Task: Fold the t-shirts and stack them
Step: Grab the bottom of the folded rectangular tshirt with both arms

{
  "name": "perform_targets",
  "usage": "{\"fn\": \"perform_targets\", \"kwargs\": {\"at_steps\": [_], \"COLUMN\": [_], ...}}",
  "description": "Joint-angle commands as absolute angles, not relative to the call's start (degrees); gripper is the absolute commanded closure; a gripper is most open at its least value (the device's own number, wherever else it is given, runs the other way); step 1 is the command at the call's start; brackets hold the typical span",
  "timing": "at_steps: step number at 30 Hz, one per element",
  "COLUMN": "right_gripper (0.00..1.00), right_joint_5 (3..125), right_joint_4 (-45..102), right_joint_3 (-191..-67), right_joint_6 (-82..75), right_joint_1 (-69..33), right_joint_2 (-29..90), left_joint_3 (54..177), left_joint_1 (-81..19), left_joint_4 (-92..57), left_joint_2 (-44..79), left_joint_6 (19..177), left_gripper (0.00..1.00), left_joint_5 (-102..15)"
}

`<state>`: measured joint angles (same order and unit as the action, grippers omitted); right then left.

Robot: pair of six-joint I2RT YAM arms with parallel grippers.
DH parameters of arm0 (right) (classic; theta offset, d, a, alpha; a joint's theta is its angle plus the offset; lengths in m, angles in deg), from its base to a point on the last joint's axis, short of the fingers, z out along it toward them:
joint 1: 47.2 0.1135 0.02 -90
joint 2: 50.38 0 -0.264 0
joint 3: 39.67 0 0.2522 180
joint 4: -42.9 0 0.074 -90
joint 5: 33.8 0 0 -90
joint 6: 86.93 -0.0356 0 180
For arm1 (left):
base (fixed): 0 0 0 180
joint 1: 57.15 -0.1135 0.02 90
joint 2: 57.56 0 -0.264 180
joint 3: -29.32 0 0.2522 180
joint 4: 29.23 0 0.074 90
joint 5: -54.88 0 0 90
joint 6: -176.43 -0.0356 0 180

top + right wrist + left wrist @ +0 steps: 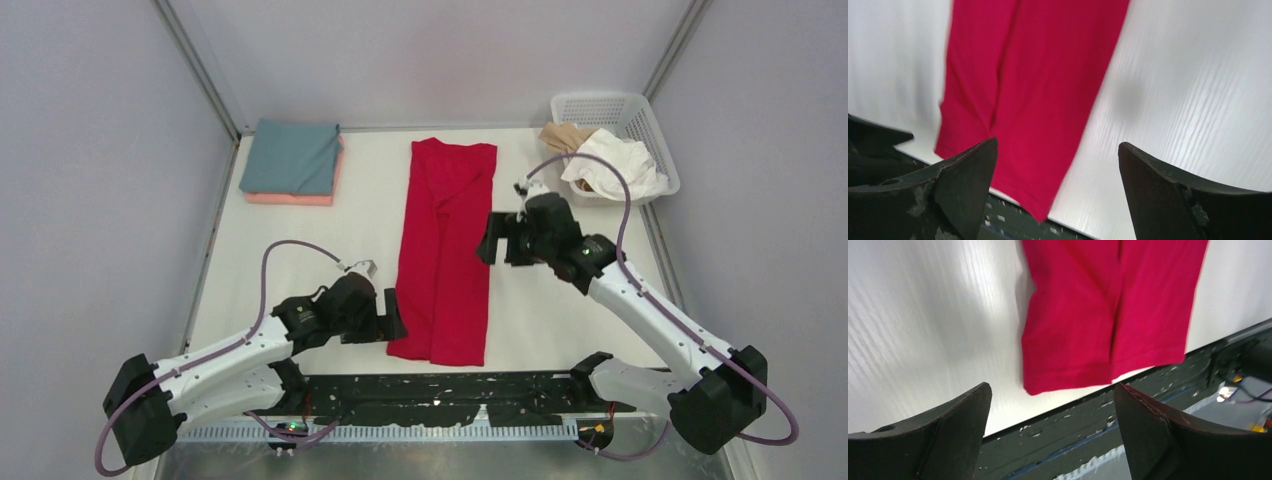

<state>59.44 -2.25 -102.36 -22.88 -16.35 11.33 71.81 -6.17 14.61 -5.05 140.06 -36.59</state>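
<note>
The bright red cloth t-shirt [445, 250] is lying as a long strip on the white table [560, 310]. The left end effector [393, 318] and right end effector [490, 240] are hanging beside it, spread wide, holding nothing.

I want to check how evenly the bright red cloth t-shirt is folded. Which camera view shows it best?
The top external view: the bright red cloth t-shirt lies whole, a long strip folded lengthwise. The left wrist view shows only its near end, blurred; the right wrist view shows a slanted stretch, cropped.
</note>
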Motion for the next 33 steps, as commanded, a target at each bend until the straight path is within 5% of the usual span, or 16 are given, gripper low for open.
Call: {"fn": "perform_targets", "kwargs": {"at_steps": [1, 5, 15, 19, 20, 23, 29, 33], "right_gripper": [0.05, 0.01, 0.12, 0.19, 0.23, 0.36, 0.83, 0.94], "right_joint_5": [65.99, 66.95, 63.75, 61.22, 60.35, 60.10, 56.61, 55.22], "right_joint_4": [-1.61, -0.70, 5.40, 7.12, 7.53, 9.25, 6.65, 5.90], "right_joint_3": [-91.64, -85.40, -78.66, -78.83, -78.88, -79.03, -79.39, -78.60], "right_joint_6": [-32.43, -40.38, -49.59, -50.74, -50.86, -51.36, -53.28, -53.45], "right_joint_1": [-8.45, -0.63, 10.93, 12.97, 13.24, 13.43, 15.41, 15.81], "right_joint_2": [4.37, 1.03, 5.77, 8.70, 9.26, 11.94, 12.16, 8.67], "left_joint_3": [68.96, 66.11, 64.06, 64.68, 65.05, 66.08, 64.85, 65.99], "left_joint_1": [-6.59, -6.61, -6.70, -6.70, -6.70, -6.71, -4.98, -3.10], "left_joint_4": [8.69, 4.15, -0.41, 0.86, 1.18, 3.03, 5.74, 9.13], "left_joint_2": [-2.99, 0.02, 5.80, 5.95, 6.09, 6.71, 2.67, -3.43], "left_joint_6": [137.49, 138.83, 142.22, 141.90, 141.84, 142.15, 145.73, 147.36], "left_gripper": [0.27, 0.49, 0.62, 0.93, 1.00, 1.00, 1.00, 1.00], "left_joint_5": [-45.40, -45.06, -40.20, -39.16, -39.39, -40.47, -40.88, -40.89]}}
